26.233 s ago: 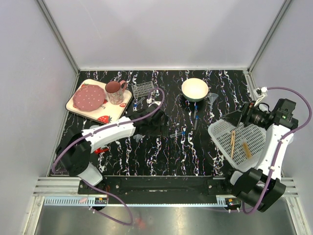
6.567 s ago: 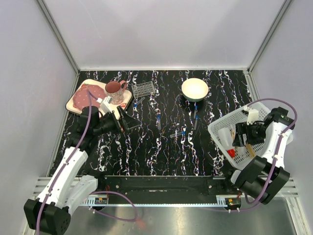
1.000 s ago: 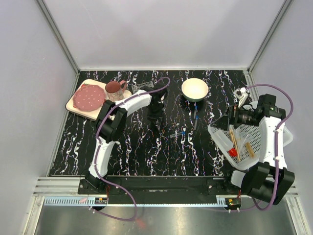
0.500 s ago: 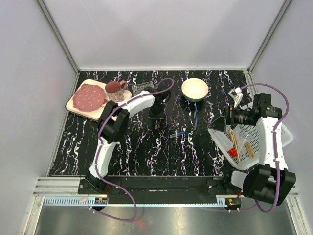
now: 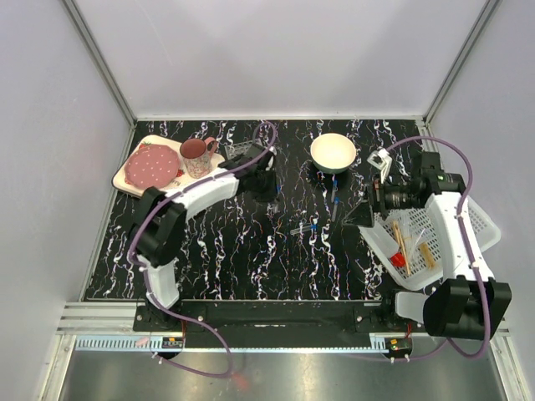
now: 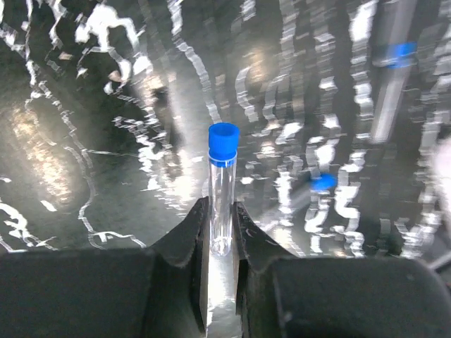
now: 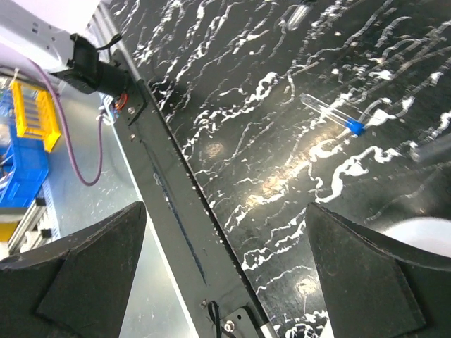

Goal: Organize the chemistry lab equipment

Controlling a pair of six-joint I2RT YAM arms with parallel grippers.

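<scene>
Now Pinching One Tube at Left, Spread Wide at Right

Clamps a blue-capped tube (image 6: pixel 223 193) in the left tool (image 6: pixel 220 220), capped end sticking out past the fingertips, above the table (image 5: pixel 251 259) and near the clear rack (image 5: pixel 242 149). Holds the right tool (image 7: pixel 225 274) spread wide over the table, beside the left edge of the white basket (image 5: pixel 478 219). Shows three loose tubes (image 5: pixel 303 226) lying flat on the table between the arms. Finds the wooden sticks (image 5: pixel 401 241) and red-tipped piece (image 5: pixel 396 260) inside the basket.
</scene>
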